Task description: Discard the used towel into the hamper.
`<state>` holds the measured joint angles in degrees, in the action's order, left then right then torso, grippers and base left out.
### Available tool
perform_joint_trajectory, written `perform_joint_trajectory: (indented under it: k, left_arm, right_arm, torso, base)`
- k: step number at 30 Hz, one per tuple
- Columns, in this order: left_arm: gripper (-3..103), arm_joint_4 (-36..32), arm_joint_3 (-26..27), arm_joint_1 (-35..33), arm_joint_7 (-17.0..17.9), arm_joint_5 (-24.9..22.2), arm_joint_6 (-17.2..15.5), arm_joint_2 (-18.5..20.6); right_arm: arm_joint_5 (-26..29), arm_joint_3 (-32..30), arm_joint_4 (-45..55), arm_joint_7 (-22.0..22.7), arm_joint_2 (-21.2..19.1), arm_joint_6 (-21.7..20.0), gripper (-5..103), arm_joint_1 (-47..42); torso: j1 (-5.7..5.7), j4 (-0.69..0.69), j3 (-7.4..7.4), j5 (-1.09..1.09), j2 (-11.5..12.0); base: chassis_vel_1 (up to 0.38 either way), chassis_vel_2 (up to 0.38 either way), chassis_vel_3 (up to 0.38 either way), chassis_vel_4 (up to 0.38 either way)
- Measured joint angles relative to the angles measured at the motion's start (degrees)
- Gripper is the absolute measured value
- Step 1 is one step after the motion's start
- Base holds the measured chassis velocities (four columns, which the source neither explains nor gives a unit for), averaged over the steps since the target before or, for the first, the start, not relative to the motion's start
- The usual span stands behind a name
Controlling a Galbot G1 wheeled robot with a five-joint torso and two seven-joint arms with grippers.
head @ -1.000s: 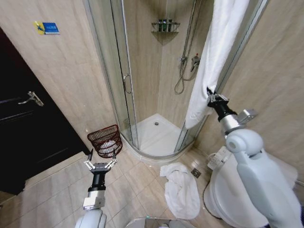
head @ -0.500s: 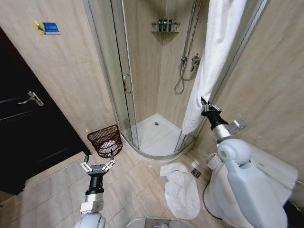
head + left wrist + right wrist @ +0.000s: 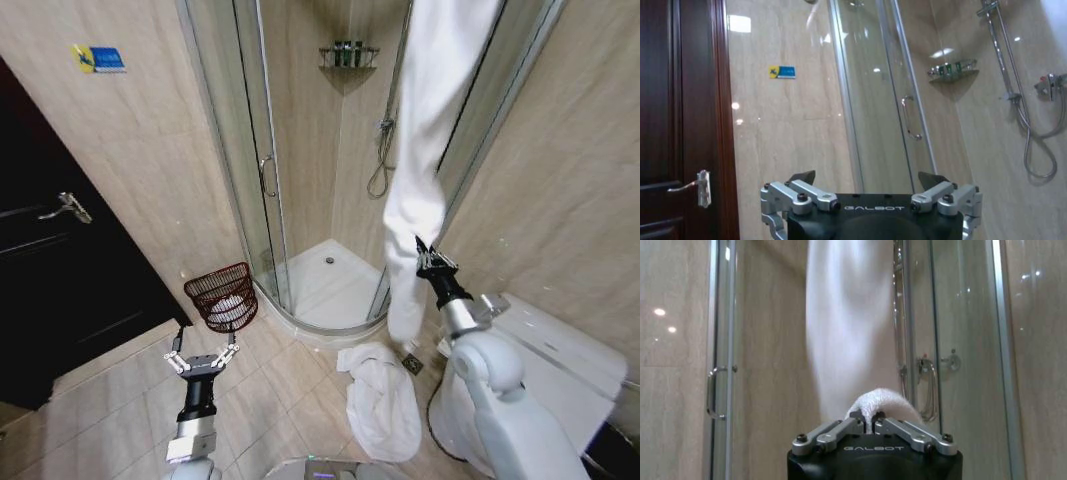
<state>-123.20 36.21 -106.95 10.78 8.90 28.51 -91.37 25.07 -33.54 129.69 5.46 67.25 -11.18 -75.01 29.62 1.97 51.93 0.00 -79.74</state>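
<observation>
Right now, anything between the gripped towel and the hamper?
Nothing visible. The right gripper is shut on the hanging towel by the shower; the hamper sits across bare floor tiles. The open left gripper hovers just before it.

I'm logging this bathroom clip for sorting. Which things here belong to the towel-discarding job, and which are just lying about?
Belongs to the job:
- long white hanging towel, pinched by the right claw
- round dark reddish-brown slatted hamper
- left claw, open, low near the hamper

Just lying about:
- crumpled white towel on the floor
- bottles on the corner wire shelf
- chrome shower hose
</observation>
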Motion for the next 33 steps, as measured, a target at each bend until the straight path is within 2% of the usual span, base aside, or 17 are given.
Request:
perform_joint_trajectory:
  k: [13,27,33]
  left_arm:
    - [100,0.82,-0.45,2.08,0.02,0.13,-0.85,-0.30]
    - [100,0.74,-0.31,2.22,-0.07,-1.50,-1.10,-0.15]
    - [100,1.41,-0.44,2.72,-1.35,-3.46,-0.42,0.25]
  right_arm:
    - [-3.28,-1.67,7.45,-0.06,2.59,2.55,4,-8.22]
    - [-3.21,-1.22,8.43,1.59,2.44,2.22,4,-6.63]
    - [-3.57,-1.09,8.60,1.63,2.06,1.93,4,-6.31]
  torso:
    - [0.00,0.00,0.00,-0.01,0.00]
    - [0.00,0.01,0.00,0.00,0.00]
    - [0.00,0.00,0.00,0.00,0.00]
  base:
    - [0.000,0.000,0.000,0.000]
    - [0.000,0.000,0.000,0.000]
    - [0.000,0.000,0.000,0.000]
